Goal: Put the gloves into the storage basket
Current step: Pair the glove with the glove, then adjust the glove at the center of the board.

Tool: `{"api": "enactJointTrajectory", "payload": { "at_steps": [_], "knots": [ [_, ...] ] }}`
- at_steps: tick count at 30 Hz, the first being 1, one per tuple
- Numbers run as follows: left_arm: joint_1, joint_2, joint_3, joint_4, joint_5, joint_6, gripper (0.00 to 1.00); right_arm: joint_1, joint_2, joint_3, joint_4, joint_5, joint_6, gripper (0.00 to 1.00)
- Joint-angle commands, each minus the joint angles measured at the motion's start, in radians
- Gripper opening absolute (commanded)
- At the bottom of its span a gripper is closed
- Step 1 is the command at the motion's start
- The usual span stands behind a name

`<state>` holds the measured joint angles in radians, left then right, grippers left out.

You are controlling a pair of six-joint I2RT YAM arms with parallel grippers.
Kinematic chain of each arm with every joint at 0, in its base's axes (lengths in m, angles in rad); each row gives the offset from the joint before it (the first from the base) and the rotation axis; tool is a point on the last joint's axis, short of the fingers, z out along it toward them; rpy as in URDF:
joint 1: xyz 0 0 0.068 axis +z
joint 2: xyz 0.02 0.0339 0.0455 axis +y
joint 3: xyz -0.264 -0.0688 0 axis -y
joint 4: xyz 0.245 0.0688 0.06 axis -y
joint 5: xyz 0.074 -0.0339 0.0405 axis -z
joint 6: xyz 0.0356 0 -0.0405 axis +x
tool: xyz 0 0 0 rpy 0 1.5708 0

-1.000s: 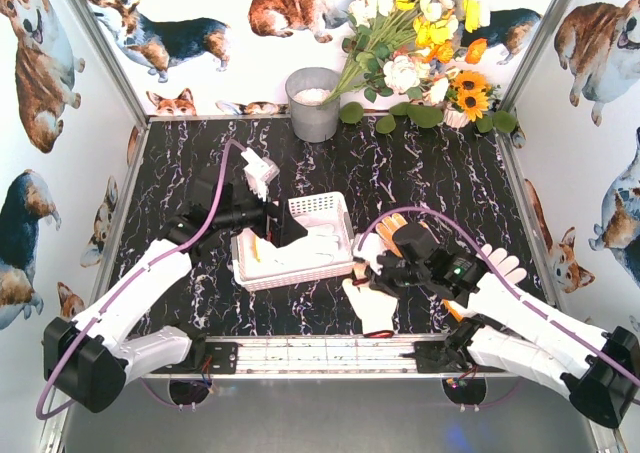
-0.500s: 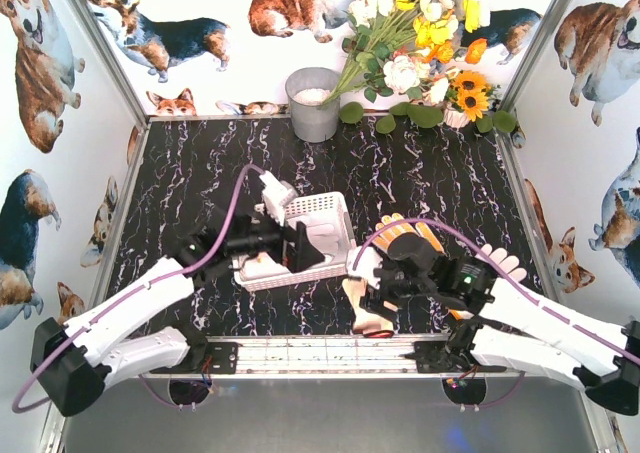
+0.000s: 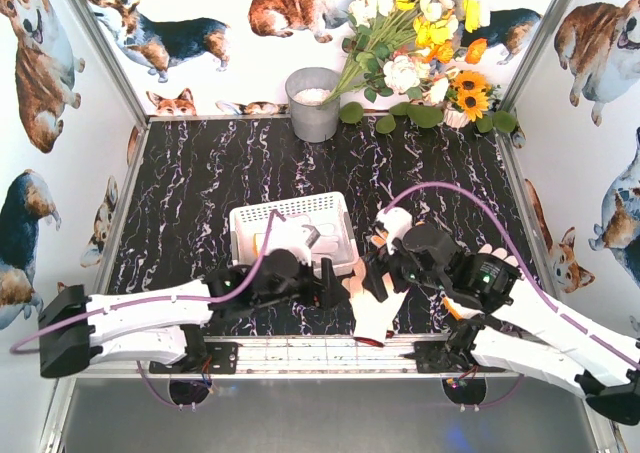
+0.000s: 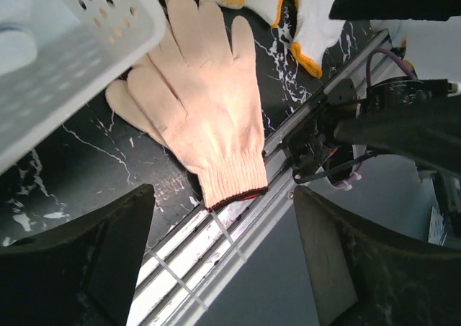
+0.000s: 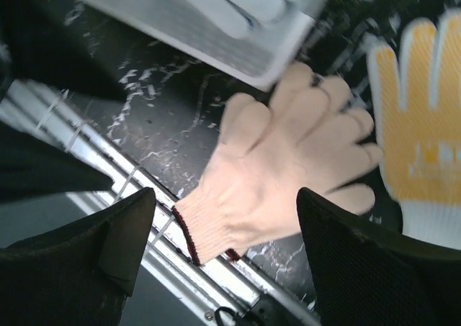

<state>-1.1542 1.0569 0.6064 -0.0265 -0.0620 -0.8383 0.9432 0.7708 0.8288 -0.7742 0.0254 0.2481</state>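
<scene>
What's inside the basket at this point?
At least one white glove lies in the basket. The left arm covers its near part, so anything else there, and the total count, cannot be seen.

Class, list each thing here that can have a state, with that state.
storage basket: upright, holding a white glove
cream glove: flat on table, ungrasped
yellow glove: flat on table
left gripper: fingers open, empty
right gripper: fingers open, empty
metal bucket: upright

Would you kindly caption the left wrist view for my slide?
Open fingers hover over a cream glove beside the basket.
</scene>
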Motion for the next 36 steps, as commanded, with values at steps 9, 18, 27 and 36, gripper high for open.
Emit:
{"api": "enactJointTrajectory", "payload": {
  "at_steps": [9,18,27,36],
  "knots": [
    [-0.096,0.238,0.027,0.095,-0.184,-0.31,0.46,-0.402,-0.039,-0.167,-0.107,-0.001,0.516,0.73],
    [-0.1,0.397,0.062,0.163,-0.092,-0.346,0.43,-0.487,-0.083,-0.367,0.045,-0.017,0.723,0.65],
    [-0.094,0.503,0.074,0.239,-0.019,-0.356,0.38,-0.489,-0.082,-0.437,0.118,-0.004,0.75,0.54],
    [-0.077,0.567,0.088,0.257,0.024,-0.365,0.3,-0.489,-0.076,-0.492,0.193,-0.066,0.751,0.42]
  ]
}}
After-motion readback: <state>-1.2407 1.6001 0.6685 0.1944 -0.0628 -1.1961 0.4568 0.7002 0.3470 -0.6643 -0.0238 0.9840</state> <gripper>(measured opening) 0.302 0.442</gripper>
